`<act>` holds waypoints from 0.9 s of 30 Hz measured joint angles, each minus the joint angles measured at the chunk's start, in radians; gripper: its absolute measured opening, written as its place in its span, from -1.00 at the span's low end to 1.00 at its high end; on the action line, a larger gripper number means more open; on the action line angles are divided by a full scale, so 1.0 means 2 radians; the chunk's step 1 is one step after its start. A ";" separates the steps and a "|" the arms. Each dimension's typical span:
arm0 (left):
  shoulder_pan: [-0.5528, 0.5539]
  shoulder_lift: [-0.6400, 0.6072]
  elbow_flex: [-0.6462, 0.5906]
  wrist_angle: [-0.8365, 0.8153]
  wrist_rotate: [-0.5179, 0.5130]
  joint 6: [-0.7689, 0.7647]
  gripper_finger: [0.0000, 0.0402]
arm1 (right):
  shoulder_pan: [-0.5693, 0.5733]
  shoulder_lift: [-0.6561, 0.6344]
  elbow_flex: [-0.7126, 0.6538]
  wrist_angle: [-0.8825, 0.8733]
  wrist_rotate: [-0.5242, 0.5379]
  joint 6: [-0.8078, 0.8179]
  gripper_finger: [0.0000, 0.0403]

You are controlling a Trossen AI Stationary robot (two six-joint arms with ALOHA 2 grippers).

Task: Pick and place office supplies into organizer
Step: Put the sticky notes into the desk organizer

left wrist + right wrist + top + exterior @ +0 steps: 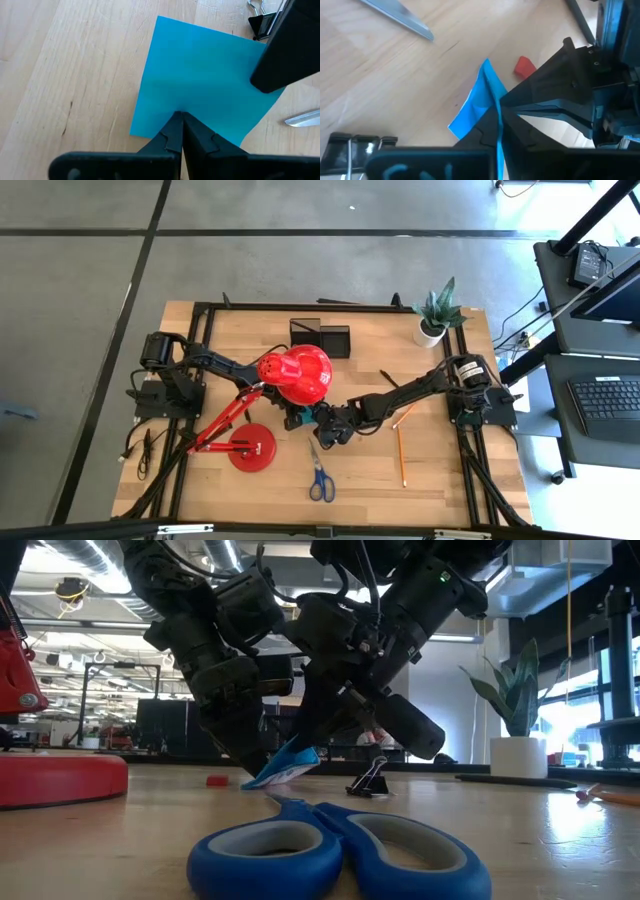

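Note:
A small blue block (200,75), a flat square pad, is near the table's middle, just in front of the red lamp head (297,373). It is tilted up, with a low corner (248,782) at the tabletop. My left gripper (181,120) is shut on one edge, and my right gripper (496,125) is shut on the opposite side. The two stand tip to tip over the block (305,417). Blue-handled scissors (320,475) lie near the front edge. Two pencils (400,452) and a black pen (388,378) lie to the right. The black organizer (320,337) stands at the far middle. My left gripper pinches the block's edge (167,111) between its two shut fingers, coming slanting down from the table's left. My right gripper pinches the block's opposite edge (490,97) between its fingers, slanting down from the table's right. One finger (282,60) lies on the blue face. The block stands tilted between the two holds.
A black binder clip (368,780) and a small red piece (524,66) lie close to the block. The red lamp base (252,450) sits front left, with the lamp head over my left arm. A potted plant (435,315) stands far right.

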 joint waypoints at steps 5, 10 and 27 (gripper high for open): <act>0.000 0.000 0.000 0.000 0.000 0.003 -0.99 | 0.000 0.000 0.000 -0.003 0.005 0.001 -0.94; 0.000 -0.005 0.000 -0.001 -0.002 0.017 -0.97 | 0.001 -0.005 0.001 -0.015 0.025 0.001 -0.97; 0.000 -0.054 -0.005 -0.039 -0.082 0.058 -0.98 | -0.013 -0.120 -0.012 -0.176 0.123 0.166 -0.98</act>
